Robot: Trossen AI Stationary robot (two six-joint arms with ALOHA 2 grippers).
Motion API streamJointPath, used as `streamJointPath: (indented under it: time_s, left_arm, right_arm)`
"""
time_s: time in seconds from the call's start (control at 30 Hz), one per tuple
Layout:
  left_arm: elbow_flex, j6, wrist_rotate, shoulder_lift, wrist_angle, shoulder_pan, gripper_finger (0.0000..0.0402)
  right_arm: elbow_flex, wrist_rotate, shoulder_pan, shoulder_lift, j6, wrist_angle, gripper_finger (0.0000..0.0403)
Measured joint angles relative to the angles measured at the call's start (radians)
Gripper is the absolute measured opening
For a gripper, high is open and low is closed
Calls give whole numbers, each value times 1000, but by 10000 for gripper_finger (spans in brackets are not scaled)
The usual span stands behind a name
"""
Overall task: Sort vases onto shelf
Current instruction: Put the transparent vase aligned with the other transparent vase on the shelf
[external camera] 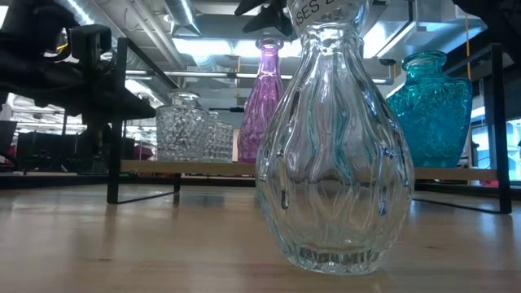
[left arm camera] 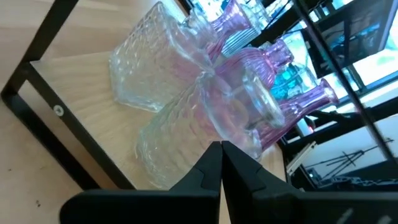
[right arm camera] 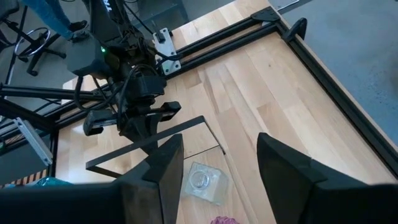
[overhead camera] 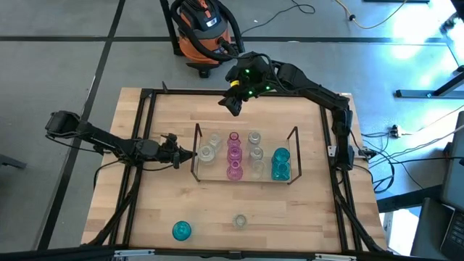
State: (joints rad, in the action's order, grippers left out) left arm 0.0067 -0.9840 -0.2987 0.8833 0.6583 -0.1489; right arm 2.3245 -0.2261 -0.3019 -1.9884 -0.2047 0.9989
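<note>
An orange and black shop vacuum (overhead camera: 205, 32) stands on the floor beyond the far edge of the pale wooden bench (overhead camera: 167, 199), behind the right gripper (overhead camera: 233, 104), and a black frame (overhead camera: 145, 145) edges the bench. The low wire-framed shelf (overhead camera: 197, 152) with a pale wooden base holds clear patterned glass vases (overhead camera: 209, 148), a row of pink ribbed glass vases (overhead camera: 233, 154) and teal-blue glass vases (overhead camera: 280, 164). The left gripper (overhead camera: 190, 154) sits just outside the shelf's end post with its fingers (left arm camera: 208, 168) pressed together, holding nothing; the nearest clear vase (left arm camera: 180, 130) is directly ahead of its tips, just inside the upright. The right gripper hangs above the bench behind the shelf, fingers (right arm camera: 163, 165) partly open and empty, the shelf below and ahead of it. A loose teal-blue round vase (overhead camera: 181, 230) and a clear fluted glass vase (overhead camera: 240, 221) stand at the near bench edge, well apart from both grippers.
</note>
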Motion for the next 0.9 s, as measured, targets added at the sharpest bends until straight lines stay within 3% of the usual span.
streamJointPath:
  time_s: [0.57, 0.9]
  left_arm:
    - [0, 27, 153, 0, 19, 99, 0]
    - [0, 1, 174, 0, 18, 138, 0]
  right_arm:
    - [0, 44, 0, 0, -8, -1, 177]
    - [0, 63, 0, 0, -8, -2, 177]
